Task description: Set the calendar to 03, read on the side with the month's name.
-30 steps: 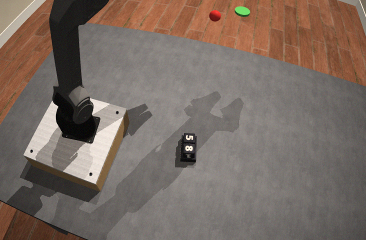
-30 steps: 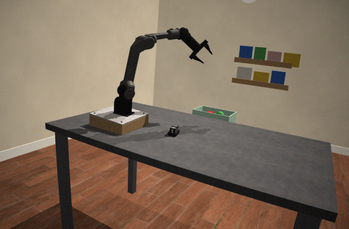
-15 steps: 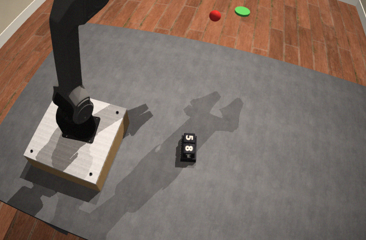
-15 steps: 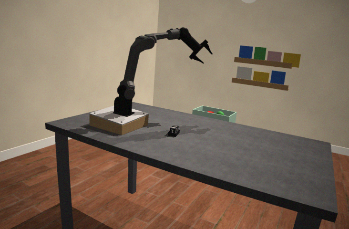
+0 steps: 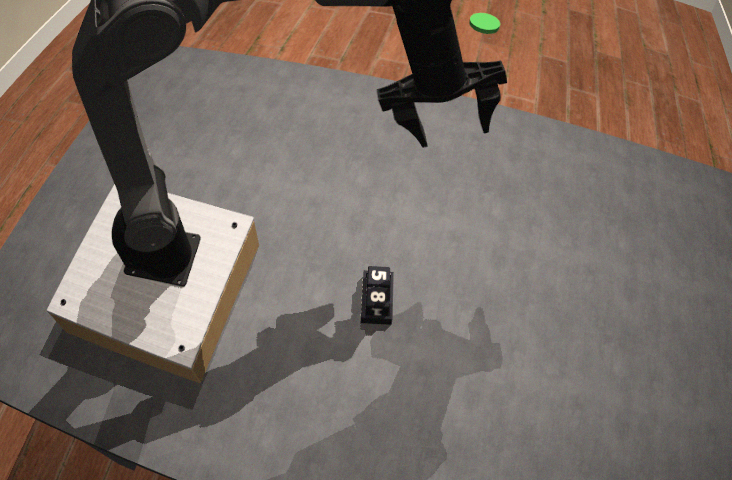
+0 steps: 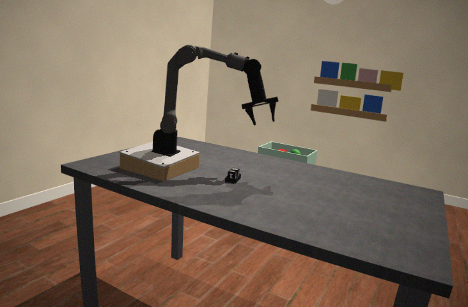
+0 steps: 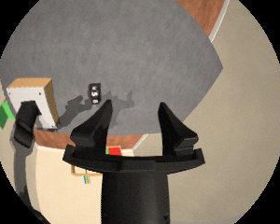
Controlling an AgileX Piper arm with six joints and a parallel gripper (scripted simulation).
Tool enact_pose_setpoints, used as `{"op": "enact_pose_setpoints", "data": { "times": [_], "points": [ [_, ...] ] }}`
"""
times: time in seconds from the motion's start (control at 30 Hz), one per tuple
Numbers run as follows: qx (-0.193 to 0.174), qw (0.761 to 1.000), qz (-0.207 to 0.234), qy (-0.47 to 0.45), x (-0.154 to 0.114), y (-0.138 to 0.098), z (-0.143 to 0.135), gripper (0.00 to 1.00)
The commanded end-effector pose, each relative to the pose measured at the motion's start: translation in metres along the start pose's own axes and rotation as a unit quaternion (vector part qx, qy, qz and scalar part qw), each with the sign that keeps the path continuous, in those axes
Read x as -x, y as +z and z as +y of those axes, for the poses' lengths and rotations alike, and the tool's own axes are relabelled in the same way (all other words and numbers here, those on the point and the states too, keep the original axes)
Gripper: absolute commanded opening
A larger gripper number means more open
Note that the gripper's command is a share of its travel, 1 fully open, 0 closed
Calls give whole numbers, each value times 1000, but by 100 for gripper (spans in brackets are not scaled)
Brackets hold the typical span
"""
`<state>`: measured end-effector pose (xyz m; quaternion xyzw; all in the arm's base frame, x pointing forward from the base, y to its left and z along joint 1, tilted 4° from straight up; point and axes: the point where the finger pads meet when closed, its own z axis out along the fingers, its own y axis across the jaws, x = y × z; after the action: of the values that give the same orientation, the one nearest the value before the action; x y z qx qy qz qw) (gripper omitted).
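Claw (image 5: 454, 139) (image 6: 264, 123) (image 7: 135, 105): spread wide, nothing pinched, held above the table (image 5: 548, 271) (image 6: 314, 202) (image 7: 145, 51).
Desk calendar (image 5: 377, 295) (image 6: 233, 174) (image 7: 94, 93): seen toward seven o'clock from the claw in the top view.

And above the small black calendar (image 5: 377, 295) (image 6: 233, 174) (image 7: 94, 93) it's open air, a free drop from overhead! Nothing stands beside it on the grey tabletop (image 5: 548, 254) (image 6: 332, 202) (image 7: 131, 47); the one bulky obstacle, the white-topped wooden block (image 5: 225, 249) (image 6: 180, 168) (image 7: 48, 100), sits well apart, on the arm-base side.
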<state>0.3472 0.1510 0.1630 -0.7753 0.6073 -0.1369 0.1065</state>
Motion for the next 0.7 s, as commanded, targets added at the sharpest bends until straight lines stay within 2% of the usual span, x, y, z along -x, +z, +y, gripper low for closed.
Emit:
{"op": "enact_pose_setpoints", "data": {
  "times": [0.0, 0.1, 0.2, 0.67],
  "points": [
    [4, 1000, 0, 0, -9, 2, 4, 100],
    [105, 994, 8, 41, -66, 23, 69, 100],
    [148, 987, 3, 62, -83, 28, 101, 100],
    [151, 986, 3, 64, -85, 29, 103, 100]
  ]
}}
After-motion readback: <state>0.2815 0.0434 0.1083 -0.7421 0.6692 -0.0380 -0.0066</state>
